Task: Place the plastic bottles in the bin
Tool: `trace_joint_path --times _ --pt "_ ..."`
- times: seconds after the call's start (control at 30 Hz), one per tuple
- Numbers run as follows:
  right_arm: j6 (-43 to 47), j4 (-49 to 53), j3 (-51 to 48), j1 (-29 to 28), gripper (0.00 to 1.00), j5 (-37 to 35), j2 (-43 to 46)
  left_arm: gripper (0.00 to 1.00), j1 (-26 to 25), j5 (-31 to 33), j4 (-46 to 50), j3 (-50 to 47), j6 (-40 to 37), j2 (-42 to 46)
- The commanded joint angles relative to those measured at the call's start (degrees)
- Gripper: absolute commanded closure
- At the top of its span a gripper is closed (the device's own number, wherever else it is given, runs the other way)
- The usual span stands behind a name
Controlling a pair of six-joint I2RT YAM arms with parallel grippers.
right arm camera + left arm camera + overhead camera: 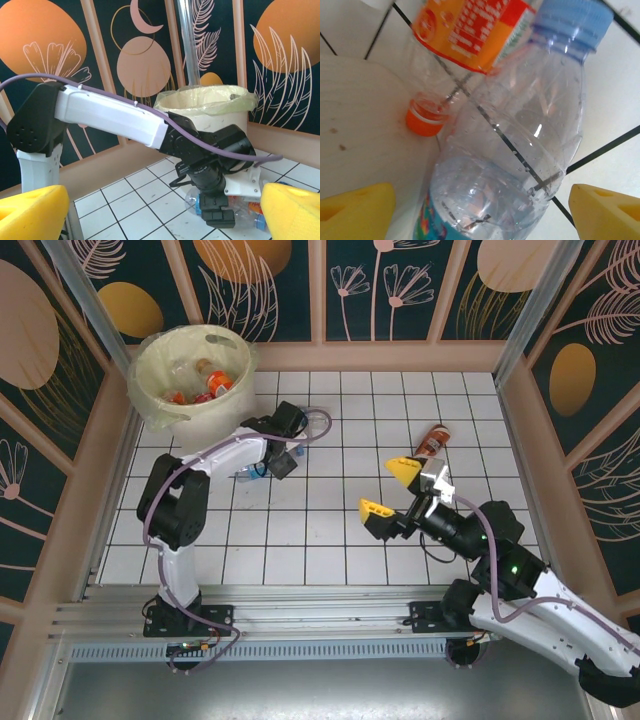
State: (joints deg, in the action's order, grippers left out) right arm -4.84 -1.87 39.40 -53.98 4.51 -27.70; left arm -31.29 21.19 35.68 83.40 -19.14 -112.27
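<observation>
A clear plastic bottle with a blue cap and a teal label lies on the tiles between the yellow fingers of my left gripper. The jaws stand apart on either side of it, the right finger close to its wall. Behind it lies an orange-labelled bottle with an orange cap, against the cream bin's wall. From above, the left gripper is low beside the bin, which holds several bottles. Another orange bottle lies right of centre. My right gripper hangs open and empty above the tiles.
The white tiled floor is fenced by a wooden kerb and patterned walls. In the right wrist view the left arm stretches across in front of the bin, with the bottles under its wrist. Open tiles lie between the two arms.
</observation>
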Motion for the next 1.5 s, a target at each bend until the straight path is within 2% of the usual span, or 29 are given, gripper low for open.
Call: trace_joint_path --times 0.0,0.1,0.43,0.5,0.6,0.9,1.03,1.13,1.37,1.47 --pt "-0.52 0.51 -0.58 0.29 0.01 -0.65 1.22 0.11 -0.07 1.58 2.83 1.68 -0.55 -1.48" --pt "-0.61 0.67 -0.56 0.29 0.01 -0.73 1.41 0.13 0.0 1.85 3.36 1.6 0.0 -2.4" --pt "-0.98 1.23 -0.78 0.3 0.01 -0.95 1.69 0.25 -0.07 -4.92 8.57 1.94 8.85 -3.89" --pt "-1.05 1.03 -0.88 0.29 0.01 -1.0 1.61 0.25 -0.04 -7.35 9.41 1.54 11.1 -3.04" --pt "-1.09 0.7 -1.05 0.29 0.01 -1.09 1.6 0.18 -0.09 -10.61 10.48 0.1 14.14 -1.32" --pt "-1.21 0.11 -1.6 0.3 0.01 -1.07 1.47 0.13 -0.13 -13.33 11.19 -6.05 22.9 2.72" --pt "-1.22 -0.03 -1.69 0.32 0.01 -1.0 1.51 0.21 -0.7 -15.58 10.59 -7.61 24.65 3.8" --pt "-1.25 -0.01 -1.68 0.28 0.01 -1.0 1.42 0.38 -0.92 -16.34 10.22 -7.72 24.89 3.99" --pt "-1.33 0.1 -1.78 0.28 0.01 -1.17 1.42 0.4 -1.31 -23.15 6.5 -6.78 25.12 8.14" --pt "-1.55 -0.57 -1.98 0.27 0.01 -1.09 1.33 0.4 -1.55 -29.81 1.97 -6.87 25.01 12.17"
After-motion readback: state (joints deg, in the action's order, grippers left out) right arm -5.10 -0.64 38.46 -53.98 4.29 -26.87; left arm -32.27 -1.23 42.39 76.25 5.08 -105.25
